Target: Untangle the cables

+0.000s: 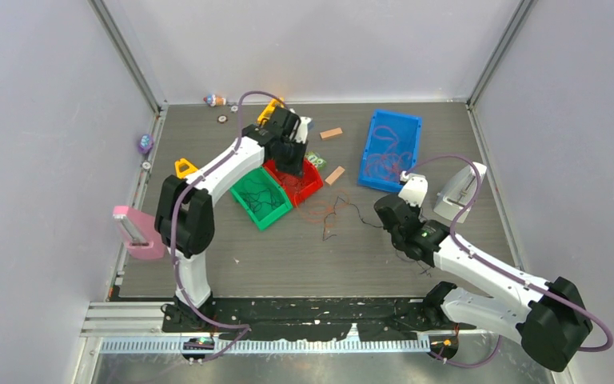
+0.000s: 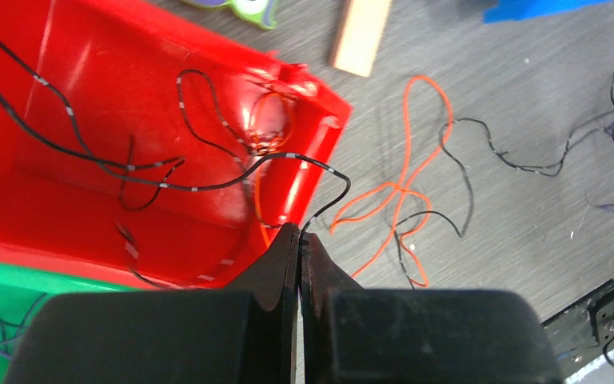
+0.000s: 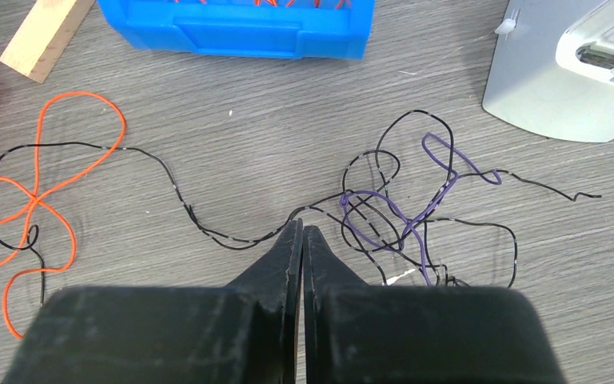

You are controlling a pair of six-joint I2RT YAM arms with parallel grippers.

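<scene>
Three bins sit on the dark table [image 1: 288, 264]. The red bin [image 2: 32, 208] holds several black cables marked with pale bands, plus a small orange coil against its far wall. The green bin [image 1: 244, 194] touches its side and has dark wires on its floor. The blue bin [image 3: 232, 36], well apart to the right, holds orange-red cables. The remaining cables lie loose on the table between the red bin and the right arm. There an orange cable [image 3: 38, 200] loops and crosses itself, with black wire threaded through it, and a purple cable [image 3: 454, 178] is knotted with black loops just right of the right gripper [image 3: 301, 228]. The left gripper [image 2: 299, 234] hangs at the red bin's near corner, its fingers pressed together on a black cable [image 2: 208, 189] that climbs out over the bin's rim to the fingertips. The right gripper's fingers are likewise pressed together, empty above a black strand [image 3: 177, 190] that trails left toward the orange loops. A wooden block [image 2: 361, 32] lies just beyond the red bin, and a second block [image 1: 332, 134] lies farther back. A pale grey device [image 3: 560, 72] stands near the purple tangle. From above, the left wrist covers the back of the red bin
</scene>
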